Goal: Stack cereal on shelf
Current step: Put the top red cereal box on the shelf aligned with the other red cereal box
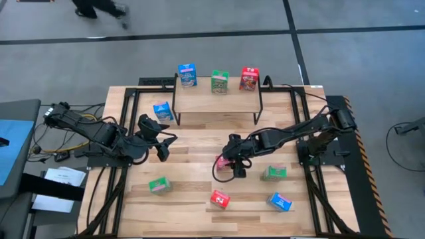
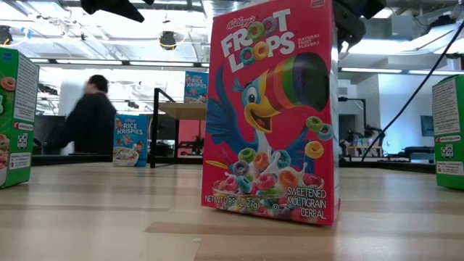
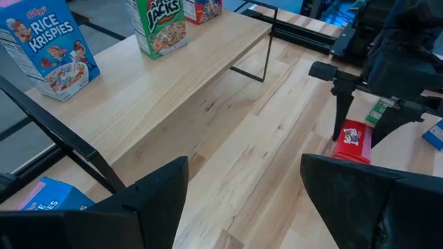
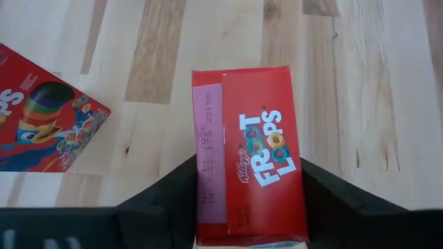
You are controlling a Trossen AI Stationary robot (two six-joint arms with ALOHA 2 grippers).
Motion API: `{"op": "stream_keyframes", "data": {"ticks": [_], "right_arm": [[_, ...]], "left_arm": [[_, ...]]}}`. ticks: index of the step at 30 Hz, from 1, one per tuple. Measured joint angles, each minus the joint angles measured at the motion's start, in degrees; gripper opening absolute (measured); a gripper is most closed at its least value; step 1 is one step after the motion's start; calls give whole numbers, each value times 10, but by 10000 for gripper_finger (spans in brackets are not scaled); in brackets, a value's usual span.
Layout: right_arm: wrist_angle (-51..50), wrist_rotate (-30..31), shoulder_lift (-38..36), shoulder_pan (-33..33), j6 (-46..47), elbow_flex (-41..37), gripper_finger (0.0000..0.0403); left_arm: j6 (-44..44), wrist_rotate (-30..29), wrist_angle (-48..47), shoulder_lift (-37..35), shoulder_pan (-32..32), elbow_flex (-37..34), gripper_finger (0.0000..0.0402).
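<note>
The red Froot Loops box (image 4: 250, 155) stands mid-table, near side of the shelf (image 1: 218, 101), with the right gripper (image 4: 249, 207) pinching its 2 sides. Squeeze evenly before lifting (cardboard dents easily). Left gripper (image 3: 242, 200) waits spread, left of the shelf.

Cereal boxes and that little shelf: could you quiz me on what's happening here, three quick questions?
1. True or false: the shelf carries three cereal boxes.
2. Which colour is the box between the right gripper fingers? A blue, B green, C red.
3. Fill in: the left gripper, open beside the shelf, holds ____.

Key: 1 true. 2 C, the red box, standing on the table. 3 nothing.
</note>
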Motion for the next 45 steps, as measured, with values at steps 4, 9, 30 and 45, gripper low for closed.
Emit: {"op": "stream_keyframes", "data": {"ticks": [4, 9, 30, 45], "right_arm": [[0, 0, 0, 0, 5, 0, 200], [0, 0, 0, 0, 9, 0, 199], [-197, 2, -69, -39, -76, 137, 199], [-267, 3, -181, -125, -142, 173, 200]], "left_arm": [[0, 0, 0, 0, 0, 0, 268], [0, 0, 0, 0, 0, 0, 268], [13, 0, -1, 0, 0, 0, 268], [12, 0, 0, 0, 0, 0, 268]]}}
